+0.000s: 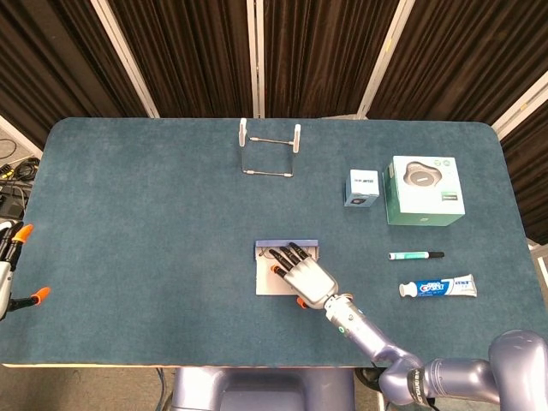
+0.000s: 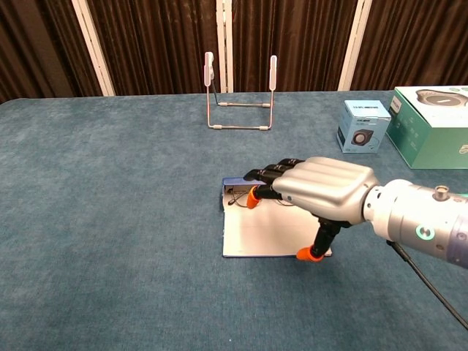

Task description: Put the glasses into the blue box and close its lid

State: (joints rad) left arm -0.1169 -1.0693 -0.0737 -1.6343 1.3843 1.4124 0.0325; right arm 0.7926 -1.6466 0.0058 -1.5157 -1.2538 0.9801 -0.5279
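While glasses (image 2: 238, 193) lie in blue box (image 1: 262, 254) beneath fingertips | right robot hand (image 2: 314, 191) released, spread over flat lid (image 2: 252, 234) | lid likely light, thin: lift at near edge.

Silver robot hand (image 2: 322, 194), black fingers with orange tips, lavender arm, black cable

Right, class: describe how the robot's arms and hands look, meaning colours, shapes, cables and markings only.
The right hand has a silver metallic back, black fingers and orange fingertips. Its arm is glossy lavender-silver and rounded, with a small green light near the wrist and a black cable trailing beneath. The left hand shows only orange-tipped fingers at the frame edge.
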